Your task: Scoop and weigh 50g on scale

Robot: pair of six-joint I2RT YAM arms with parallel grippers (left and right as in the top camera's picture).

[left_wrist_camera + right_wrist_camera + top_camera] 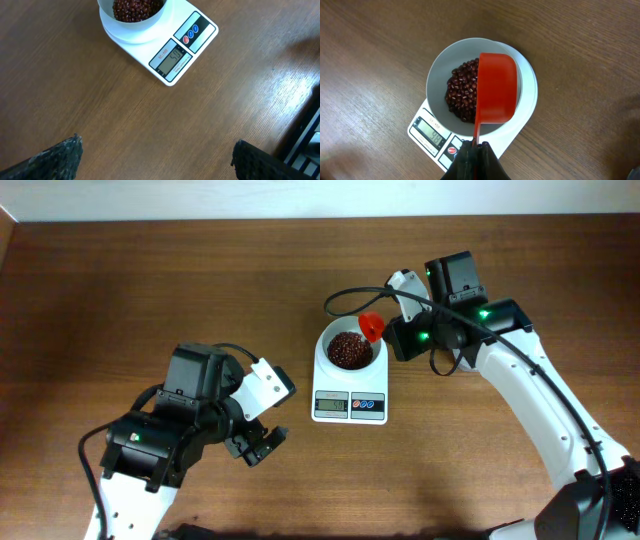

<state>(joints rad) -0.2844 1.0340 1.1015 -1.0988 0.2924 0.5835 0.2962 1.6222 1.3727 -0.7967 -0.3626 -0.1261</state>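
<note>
Overhead: scale [349,407] sits mid-table [120,270], with the beans [348,350] heaped in its white bowl [325,360]. The right gripper [386,332] is at the scale's far-right corner, clamped on the handle of a red scoop [372,327] that hangs over the bowl rim. The left gripper [262,442] is well apart, near-left of the scale, jaws spread wide and holding nothing.

Left wrist: scale [182,47] is at the top of frame and the beans [135,7] are partly cropped. Both fingers [60,157] sit at the frame's bottom corners with only bare wood between them. The display [172,57] is lit (digits too small to trust).

Right wrist: the right gripper [476,150] is pinched tight on the thin scoop handle. The scoop [496,87] sits over the right half of the bowl [437,75], and the beans [461,95] are piled left of it inside the bowl. No beans show on the scoop face in view.

Handling, as judgement: the beans are small, hard, loose grains that roll and bounce, so the arm shouldn't grip them directly. It should move them only with the scoop, held by the handle, and trim the amount with small tilts. The scale looks light and may slide if bumped.
</note>
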